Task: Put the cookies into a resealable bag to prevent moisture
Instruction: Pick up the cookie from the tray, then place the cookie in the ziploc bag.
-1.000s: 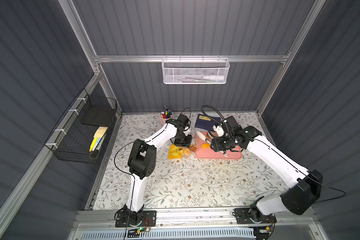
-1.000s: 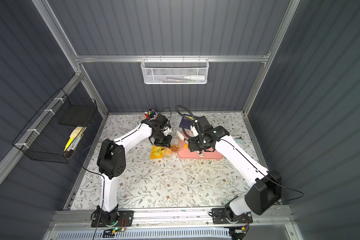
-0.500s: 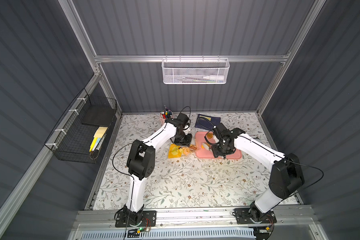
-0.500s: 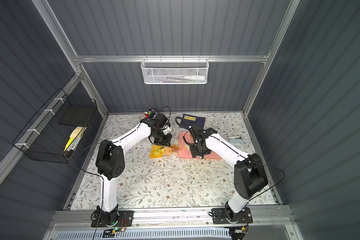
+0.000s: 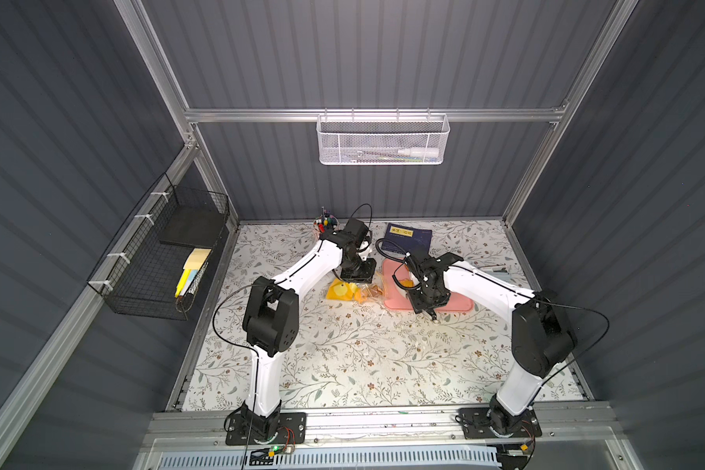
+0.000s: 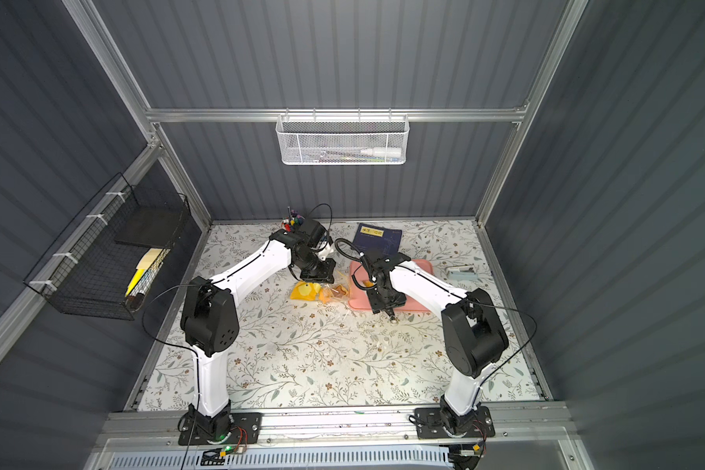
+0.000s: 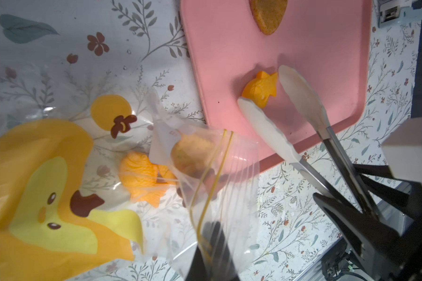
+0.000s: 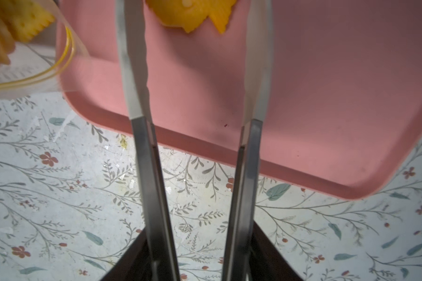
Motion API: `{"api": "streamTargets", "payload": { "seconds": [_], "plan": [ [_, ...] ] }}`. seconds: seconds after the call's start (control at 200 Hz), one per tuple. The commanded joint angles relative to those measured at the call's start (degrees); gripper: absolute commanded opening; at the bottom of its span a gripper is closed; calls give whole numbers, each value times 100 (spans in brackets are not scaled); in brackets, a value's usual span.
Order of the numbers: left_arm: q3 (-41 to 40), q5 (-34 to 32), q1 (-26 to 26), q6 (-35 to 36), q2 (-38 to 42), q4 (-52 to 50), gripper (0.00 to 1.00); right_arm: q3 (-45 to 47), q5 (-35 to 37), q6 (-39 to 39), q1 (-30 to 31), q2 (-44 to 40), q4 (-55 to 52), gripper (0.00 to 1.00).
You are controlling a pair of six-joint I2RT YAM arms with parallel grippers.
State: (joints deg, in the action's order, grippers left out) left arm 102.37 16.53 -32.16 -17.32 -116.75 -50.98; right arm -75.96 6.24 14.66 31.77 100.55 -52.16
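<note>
One orange cookie [image 7: 260,91] lies near the 9 o'clock edge of the pink tray [image 5: 458,304], bracketed by the tips of the tongs [image 7: 300,97]. Other cookies [image 7: 139,180] sit inside the resealable bag [image 7: 102,150], lying at the tray's 9 o'clock. The right gripper [image 8: 200,262] clamps the tongs' handles, and the left gripper [image 7: 212,245] is closed on the bag's zip mouth.

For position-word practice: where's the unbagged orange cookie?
Left wrist view: the orange cookie lies on the pink tray, between the tongs' tips, on the bag's right-arm side.
</note>
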Motion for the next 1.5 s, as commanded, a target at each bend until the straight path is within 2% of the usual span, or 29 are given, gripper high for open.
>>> {"api": "streamTargets", "payload": {
  "seconds": [0.0, 0.25, 0.555, 0.891, 1.211, 1.496],
  "plan": [
    [-109, -3, 38, 70, -71, -15, 0, 1, 112, 35, 21, -289, -38, 49],
    [-248, 17, 43, 100, -120, 42, 0, -51, -218, 9, 20, -960, -70, 42],
    [-222, 17, 43, 106, -126, 36, 0, 29, -1451, -455, 130, -1695, -131, 42],
    [-160, -18, 43, 116, -54, -65, 0, -14, -1875, -215, 295, -819, 6, 42],
    [-171, 192, 37, 123, 129, -28, 0, -473, -2861, -86, 299, -232, 810, 44],
    [-151, -31, 80, 145, 381, -81, 0, -306, -3144, 109, 243, -368, 1083, 47]
  ]
}}
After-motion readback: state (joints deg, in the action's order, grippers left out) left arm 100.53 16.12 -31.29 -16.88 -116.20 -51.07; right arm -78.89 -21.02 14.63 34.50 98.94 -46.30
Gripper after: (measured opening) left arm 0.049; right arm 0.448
